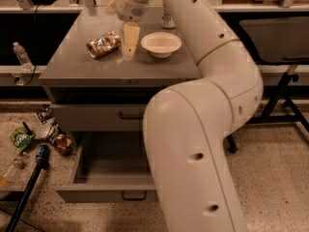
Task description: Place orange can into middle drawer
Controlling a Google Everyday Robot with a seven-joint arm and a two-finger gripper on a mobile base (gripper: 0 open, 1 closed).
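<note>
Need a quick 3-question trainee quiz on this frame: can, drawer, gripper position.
1. True or false: the orange can already lies inside the middle drawer.
2. The gripper is: A) over the cabinet top, between the can and the white bowl; B) inside the drawer; C) at floor level.
3. Is the middle drawer open or closed?
Key: 1 false, the can lies on its side on the cabinet top; 2 A; 3 open.

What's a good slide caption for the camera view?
Gripper poised beside the orange can on the cabinet top, middle drawer open below.
</note>
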